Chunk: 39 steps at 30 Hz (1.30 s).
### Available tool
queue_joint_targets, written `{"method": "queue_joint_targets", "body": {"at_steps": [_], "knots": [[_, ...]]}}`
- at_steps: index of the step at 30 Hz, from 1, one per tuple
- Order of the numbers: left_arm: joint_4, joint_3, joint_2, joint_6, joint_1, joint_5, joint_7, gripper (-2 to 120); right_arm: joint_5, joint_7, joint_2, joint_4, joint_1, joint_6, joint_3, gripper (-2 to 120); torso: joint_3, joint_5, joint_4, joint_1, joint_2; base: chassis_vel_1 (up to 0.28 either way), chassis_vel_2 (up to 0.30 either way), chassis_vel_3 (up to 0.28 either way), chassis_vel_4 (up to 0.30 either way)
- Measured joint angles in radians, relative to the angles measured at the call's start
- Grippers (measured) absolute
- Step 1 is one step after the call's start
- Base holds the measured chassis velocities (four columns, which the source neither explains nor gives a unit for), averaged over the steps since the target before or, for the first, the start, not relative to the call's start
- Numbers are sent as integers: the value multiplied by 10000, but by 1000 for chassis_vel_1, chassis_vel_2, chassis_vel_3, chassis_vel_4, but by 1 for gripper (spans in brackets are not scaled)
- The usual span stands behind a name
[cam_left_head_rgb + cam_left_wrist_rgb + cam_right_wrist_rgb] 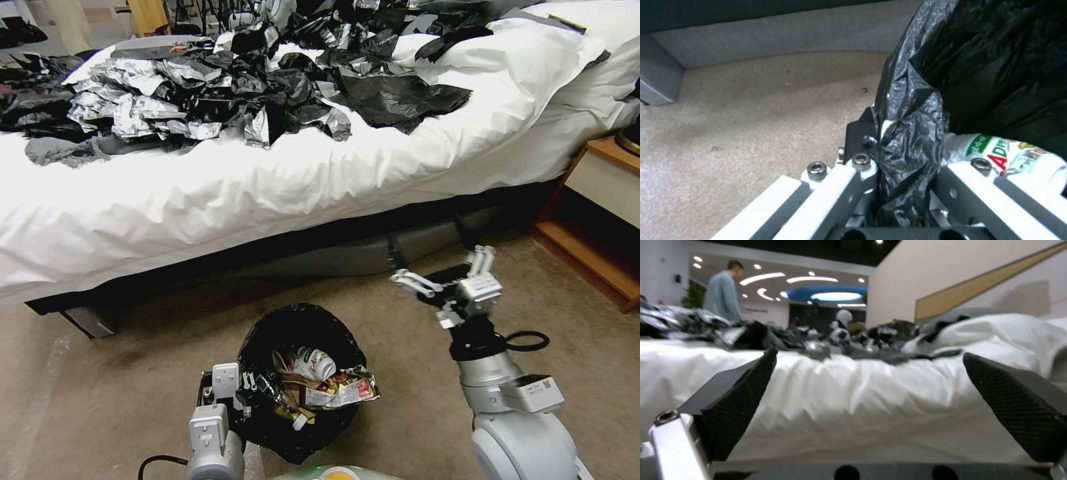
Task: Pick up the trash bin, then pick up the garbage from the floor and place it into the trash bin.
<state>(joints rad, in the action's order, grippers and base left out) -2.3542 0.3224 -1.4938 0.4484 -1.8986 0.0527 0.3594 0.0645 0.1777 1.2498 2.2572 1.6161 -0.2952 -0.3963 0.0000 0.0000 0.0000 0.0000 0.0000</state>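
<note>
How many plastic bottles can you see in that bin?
2: a small white bottle and a clear bottle lie on the wrappers inside the trash bin, near the rim that the left gripper clamps. Others may be buried underneath.

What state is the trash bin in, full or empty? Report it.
Partly filled: the trash bin holds two bottles, a snack wrapper and brown paper. The left end effector grips its rim.

Black-lined trash bin [300, 333] (garbage [327, 383] inside)
</note>
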Motion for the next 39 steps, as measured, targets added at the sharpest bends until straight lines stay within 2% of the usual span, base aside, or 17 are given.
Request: {"method": "queue_joint_targets", "body": {"at_steps": [5, 9, 16, 19, 21, 39], "knots": [[-84, 26, 24, 82, 20, 49, -1, 3, -150, 219, 360, -1231, 236, -475, 13, 100, 0, 2, 1, 0, 0, 0, 0, 0, 0], [-93, 29, 27, 124, 31, 38, -16, 3, -62, 111, 384, -1587, 550, -600, 120, 100, 0, 1, -1, -1, 0, 0, 0, 0, 0], [-109, 28, 29, 156, 32, 28, -35, 3, -83, -316, 296, -1644, 825, -646, 163, 100, 0, -1, 0, 0, 0, 0, 0, 0, 0], [-142, 24, 13, 180, 45, 24, -41, 3, -206, -1047, 167, -1531, 1116, -616, 123, 100, 0, -2, -1, 0, 0, 48, 37, 58, 50], [-156, 25, 9, 183, 45, 24, -42, 3, -250, -1147, 137, -1494, 1186, -559, 150, 100, 0, 0, -1, 0, 0, 51, 54, 67, 66], [-226, 90, -9, 164, 48, 32, -43, 3, -416, -1244, 160, -1379, 1149, -246, 291, 100, 0, 1, 1, 0, 0, 106, 104, 109, 105]]}}
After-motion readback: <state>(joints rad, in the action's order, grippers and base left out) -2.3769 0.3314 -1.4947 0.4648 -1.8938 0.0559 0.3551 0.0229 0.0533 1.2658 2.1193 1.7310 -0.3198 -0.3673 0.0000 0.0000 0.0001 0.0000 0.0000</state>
